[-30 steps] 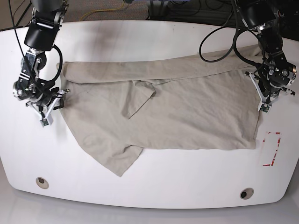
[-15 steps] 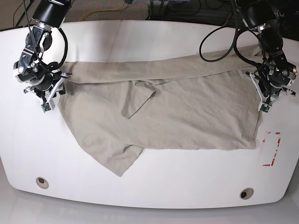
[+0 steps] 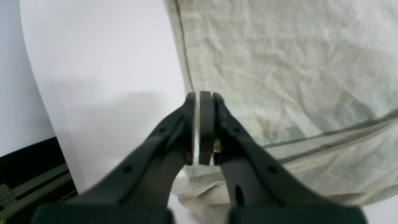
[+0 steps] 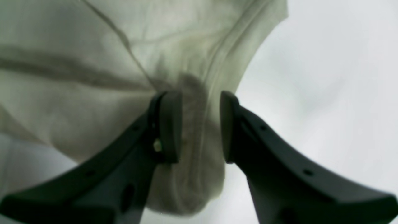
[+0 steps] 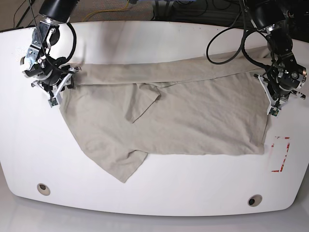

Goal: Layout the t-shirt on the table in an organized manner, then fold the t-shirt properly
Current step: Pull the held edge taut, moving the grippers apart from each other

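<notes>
The beige t-shirt [image 5: 193,116] lies spread across the white table [image 5: 169,188], one sleeve folded over its chest and the other sticking out toward the front left. My left gripper [image 5: 273,108] sits at the shirt's right edge. In the left wrist view its jaws [image 3: 200,93] are pressed together right at the hem of the t-shirt [image 3: 279,62]. At the shirt's far left corner, my right gripper [image 5: 58,92] stands with its jaws apart. The right wrist view shows a fold of the t-shirt [image 4: 77,93] running between the parted pads of that gripper [image 4: 200,96].
A red dashed rectangle [image 5: 280,154] marks the table near its right edge. Two small grey holes [image 5: 43,188] [image 5: 254,200] sit near the front edge. Black cables hang from the arm at the back right. Dark floor [image 3: 28,174] shows beyond the table's edge.
My right gripper has moved from the bare table beside the shirt toward the back and onto the shirt's far left corner. The left gripper and the shirt's right side have stayed put.
</notes>
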